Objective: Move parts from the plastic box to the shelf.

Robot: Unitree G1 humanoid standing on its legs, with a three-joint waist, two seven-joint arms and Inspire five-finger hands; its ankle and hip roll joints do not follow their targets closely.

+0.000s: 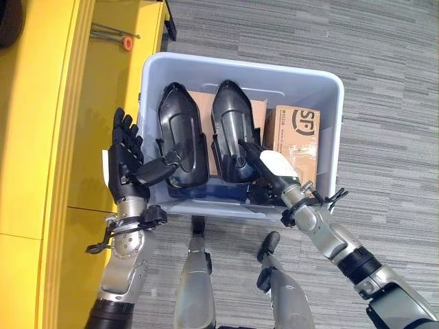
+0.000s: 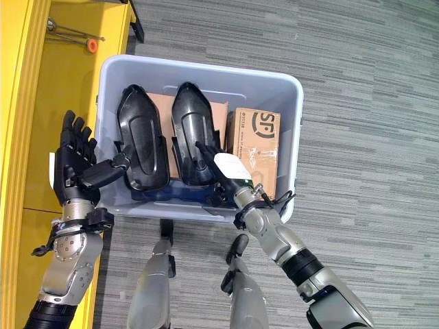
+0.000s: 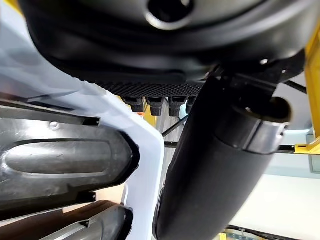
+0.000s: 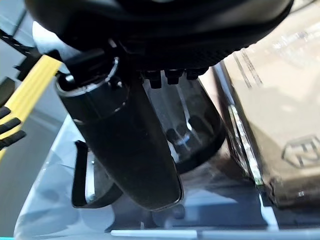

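A pale blue plastic box (image 1: pixel 322 82) stands on the floor and holds two black moulded parts side by side, the left part (image 1: pixel 182 133) and the right part (image 1: pixel 233 127). My left hand (image 1: pixel 123 161) is open at the box's left wall: its fingers stand straight outside the wall and its thumb (image 3: pixel 210 165) reaches over the rim towards the left part (image 3: pixel 60 165). My right hand (image 1: pixel 271 168) is open inside the box, its straight fingers at the near end of the right part (image 4: pixel 195 130). The yellow shelf (image 1: pixel 41 137) runs along the left.
A printed cardboard carton (image 1: pixel 295 137) stands in the box's right side, and another carton (image 1: pixel 206 103) lies under the black parts. On the shelf's far end lie thin metal rods with an orange knob (image 1: pixel 127 43). Grey carpet surrounds the box.
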